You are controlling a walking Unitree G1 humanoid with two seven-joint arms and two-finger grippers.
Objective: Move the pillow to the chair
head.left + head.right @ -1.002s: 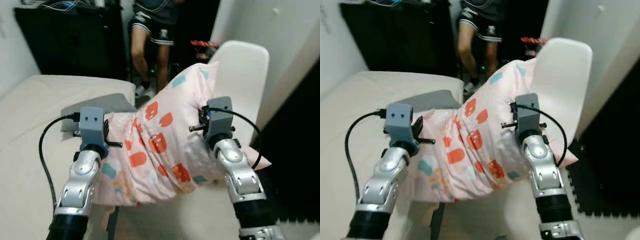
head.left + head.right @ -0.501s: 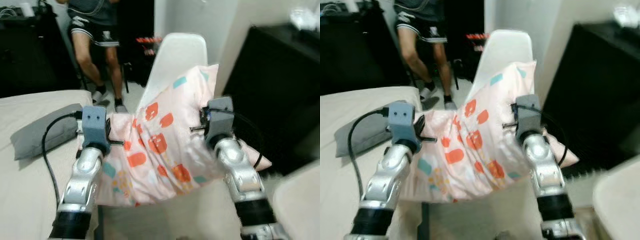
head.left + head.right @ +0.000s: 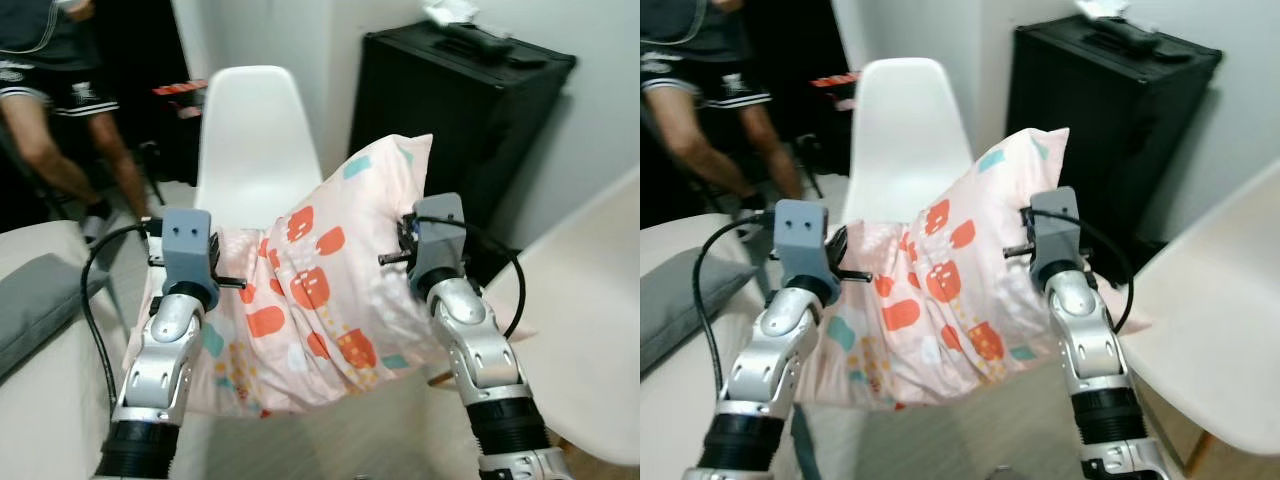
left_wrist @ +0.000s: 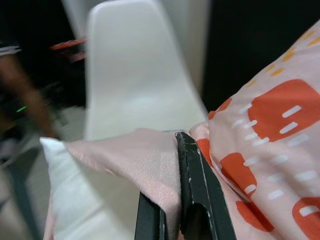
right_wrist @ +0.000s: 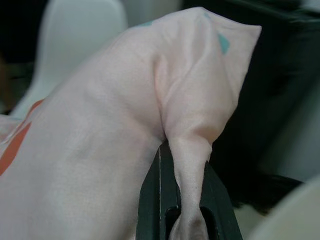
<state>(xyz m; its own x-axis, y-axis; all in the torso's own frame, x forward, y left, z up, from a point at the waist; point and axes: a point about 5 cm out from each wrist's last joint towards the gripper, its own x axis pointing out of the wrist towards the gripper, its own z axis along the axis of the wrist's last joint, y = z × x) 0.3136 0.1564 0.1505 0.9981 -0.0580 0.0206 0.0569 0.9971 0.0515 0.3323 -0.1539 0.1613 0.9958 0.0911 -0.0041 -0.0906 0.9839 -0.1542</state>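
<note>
The pale pink fabric pillow with orange and teal patches (image 3: 320,300) hangs between the left gripper (image 4: 172,200) and right gripper (image 5: 182,200), each clamped tight on a pinched fold, short of the white moulded plastic chair (image 3: 250,140) beyond the fingertips; thin folds may slip free; no containers

The pillow (image 3: 330,300) hides the white chair's (image 3: 255,130) seat. At ten o'clock, a person (image 3: 55,90) is cut off above the waist. The second chair (image 3: 590,330) runs off at three o'clock.
</note>
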